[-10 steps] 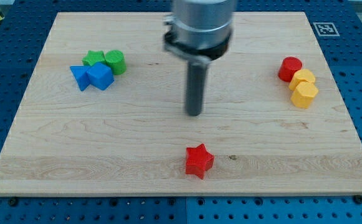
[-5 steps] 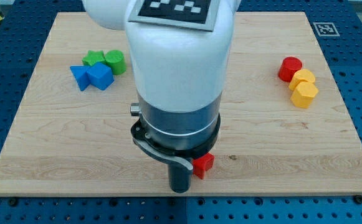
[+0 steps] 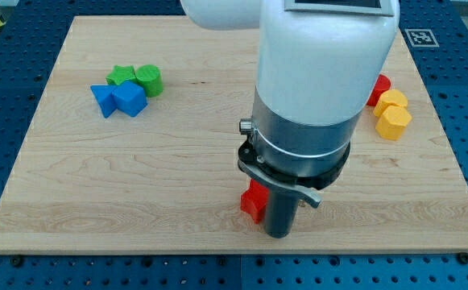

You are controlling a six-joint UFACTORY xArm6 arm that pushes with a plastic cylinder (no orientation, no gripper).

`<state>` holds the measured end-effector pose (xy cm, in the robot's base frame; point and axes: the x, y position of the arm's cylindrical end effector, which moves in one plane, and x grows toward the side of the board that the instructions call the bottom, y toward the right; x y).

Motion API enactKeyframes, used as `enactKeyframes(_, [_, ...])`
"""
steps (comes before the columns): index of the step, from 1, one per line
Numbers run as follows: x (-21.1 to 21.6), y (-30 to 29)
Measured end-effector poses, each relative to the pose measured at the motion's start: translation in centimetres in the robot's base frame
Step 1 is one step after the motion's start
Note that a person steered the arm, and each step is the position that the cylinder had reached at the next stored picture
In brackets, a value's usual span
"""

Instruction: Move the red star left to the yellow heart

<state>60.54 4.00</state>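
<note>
The red star point(image 3: 253, 201) lies near the board's bottom edge at the middle, half hidden behind my arm. My tip point(image 3: 278, 235) stands right against the star's right side, a little below it. Two yellow blocks sit at the view's right: one point(image 3: 394, 101) above and a larger one point(image 3: 394, 122) below it; their shapes are hard to tell. A red cylinder point(image 3: 381, 84) peeks out beside them, partly covered by my arm.
At the view's upper left is a cluster: a green star point(image 3: 121, 76), a green cylinder point(image 3: 149, 80), and two blue blocks point(image 3: 129, 98) point(image 3: 102, 99). The wooden board point(image 3: 97, 185) rests on a blue pegboard.
My arm has swung from the star's left side to its right side, still near the board's bottom edge. The red star sits at about the same place.
</note>
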Motion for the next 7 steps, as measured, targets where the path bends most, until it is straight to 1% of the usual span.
enactKeyframes(1, [0.5,-3.8])
enactKeyframes(2, [0.4,-4.1])
enactKeyframes(4, [-2.0,-4.1])
enactKeyframes(6, [-2.5,-2.6])
enactKeyframes(7, [-3.8,-2.5])
